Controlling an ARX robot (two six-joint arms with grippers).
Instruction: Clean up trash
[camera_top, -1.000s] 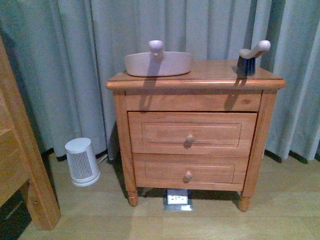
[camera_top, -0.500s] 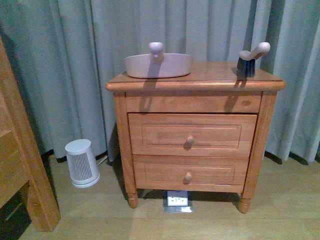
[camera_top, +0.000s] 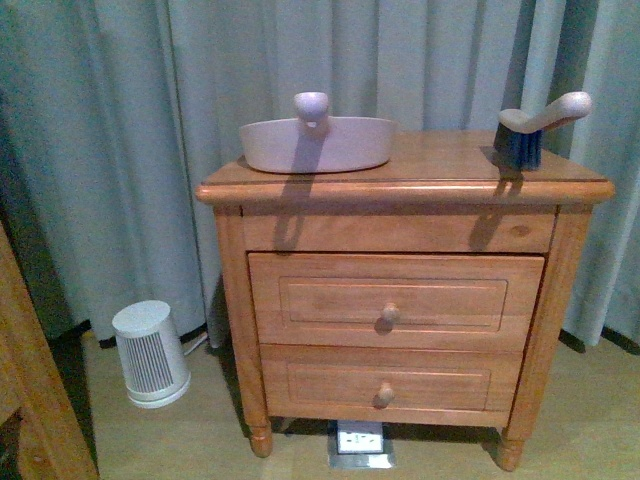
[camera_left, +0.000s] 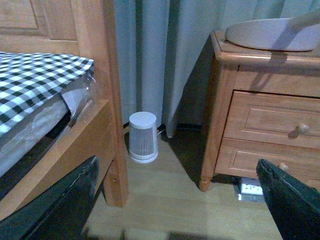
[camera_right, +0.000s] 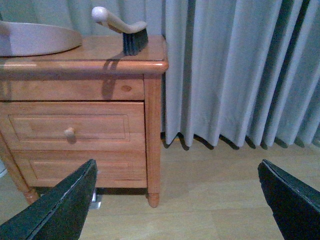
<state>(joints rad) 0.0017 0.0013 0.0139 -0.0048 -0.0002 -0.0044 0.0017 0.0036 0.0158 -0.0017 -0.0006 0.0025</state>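
Pink oval plastic dustpan and dark-bristled pale-handled brush sat atop wooden two-drawer nightstand, likely staged for sweeping. Left gripper, right gripper gaped wide, empty. No trash visible.

Pink dustpan, black-and-white checked bedsheet

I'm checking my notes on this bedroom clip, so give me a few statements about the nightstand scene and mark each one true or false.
1. The pink dustpan sits on the nightstand. True.
2. The brush lies on the floor. False: it stands on the nightstand top, right of the dustpan.
3. Both drawers are shut. True.
4. The white ribbed canister stands on the nightstand. False: it is on the floor beside it.
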